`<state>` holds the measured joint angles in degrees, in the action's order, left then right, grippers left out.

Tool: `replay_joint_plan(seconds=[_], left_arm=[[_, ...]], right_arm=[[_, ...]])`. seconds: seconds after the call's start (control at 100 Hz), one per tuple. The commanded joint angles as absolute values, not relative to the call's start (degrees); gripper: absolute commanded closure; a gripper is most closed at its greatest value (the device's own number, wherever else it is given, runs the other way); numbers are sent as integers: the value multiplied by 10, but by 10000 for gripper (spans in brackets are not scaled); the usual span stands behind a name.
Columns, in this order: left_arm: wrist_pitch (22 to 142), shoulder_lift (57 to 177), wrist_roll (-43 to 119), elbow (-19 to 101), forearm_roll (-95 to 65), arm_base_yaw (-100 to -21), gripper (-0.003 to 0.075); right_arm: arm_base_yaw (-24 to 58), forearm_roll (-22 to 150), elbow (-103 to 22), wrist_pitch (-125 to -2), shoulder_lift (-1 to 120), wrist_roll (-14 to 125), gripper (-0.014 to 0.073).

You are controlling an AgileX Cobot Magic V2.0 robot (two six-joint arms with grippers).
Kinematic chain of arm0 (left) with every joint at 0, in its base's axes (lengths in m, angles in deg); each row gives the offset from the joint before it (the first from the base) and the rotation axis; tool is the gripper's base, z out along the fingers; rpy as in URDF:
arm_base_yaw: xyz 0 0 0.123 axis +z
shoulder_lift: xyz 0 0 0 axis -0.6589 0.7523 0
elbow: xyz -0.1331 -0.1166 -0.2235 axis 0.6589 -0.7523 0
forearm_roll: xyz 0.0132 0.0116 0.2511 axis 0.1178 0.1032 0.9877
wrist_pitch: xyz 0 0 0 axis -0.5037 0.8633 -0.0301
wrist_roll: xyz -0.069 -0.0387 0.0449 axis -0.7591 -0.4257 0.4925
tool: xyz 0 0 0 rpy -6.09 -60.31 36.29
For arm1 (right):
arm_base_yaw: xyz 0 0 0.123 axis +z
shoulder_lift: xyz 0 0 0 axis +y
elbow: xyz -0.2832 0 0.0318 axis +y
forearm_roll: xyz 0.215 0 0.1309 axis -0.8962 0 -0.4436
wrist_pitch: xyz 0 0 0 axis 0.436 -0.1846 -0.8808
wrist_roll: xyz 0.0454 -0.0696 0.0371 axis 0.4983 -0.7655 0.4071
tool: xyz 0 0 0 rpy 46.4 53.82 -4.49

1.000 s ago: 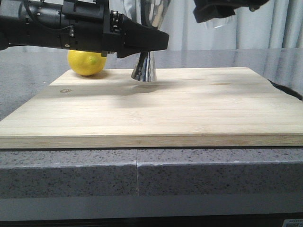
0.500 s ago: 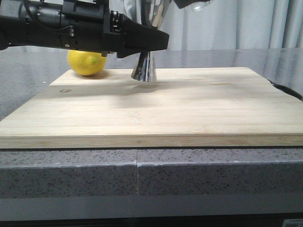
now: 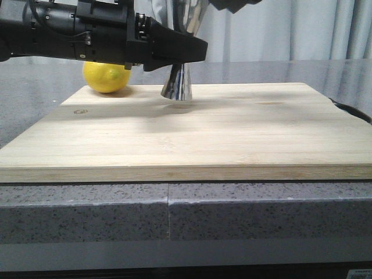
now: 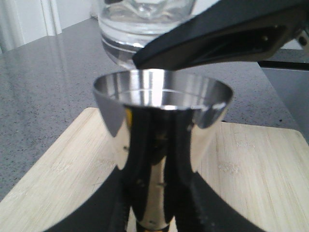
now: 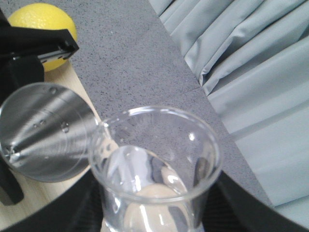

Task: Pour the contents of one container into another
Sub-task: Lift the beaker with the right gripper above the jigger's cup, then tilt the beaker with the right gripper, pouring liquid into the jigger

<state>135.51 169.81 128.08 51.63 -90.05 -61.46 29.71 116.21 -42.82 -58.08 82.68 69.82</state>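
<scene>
Front camera low at table (image 3: 87, 209) edge, facing forward, both wrist cameras very close, all three sharing the steel jigger (image 3: 179, 87) (image 4: 161, 125) (image 5: 46, 130).

board (image 3: 244, 133) right of jigger (image 3: 177, 87): open; left: lemon (image 3: 106, 77) | above jigger: beaker (image 4: 140, 29) blocks

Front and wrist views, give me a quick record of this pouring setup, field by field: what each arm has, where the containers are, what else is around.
left gripper: jaws closed around the waist of the steel jigger
jigger: upright, base on the cutting board, top cup open
right gripper: jaws hold the glass beaker; barely in the front view
beaker: raised next to the jigger's rim, lip towards it
pour: no stream visible; droplets inside the jigger cup
lemon: by the board's far left corner, behind the left arm
counter: grey speckled stone
</scene>
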Motion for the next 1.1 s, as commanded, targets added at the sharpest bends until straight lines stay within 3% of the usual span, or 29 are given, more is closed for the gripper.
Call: replay_joint_plan(seconds=[0.0,1.09], left_arm=[[1422,1670,1275,533,-950,-618,661],[1422,1670,1275,533,-950,-618,661]], right_arm=[[298,1195,-449,-548,802,692,313],[298,1391,-449,-503,802,692,313]])
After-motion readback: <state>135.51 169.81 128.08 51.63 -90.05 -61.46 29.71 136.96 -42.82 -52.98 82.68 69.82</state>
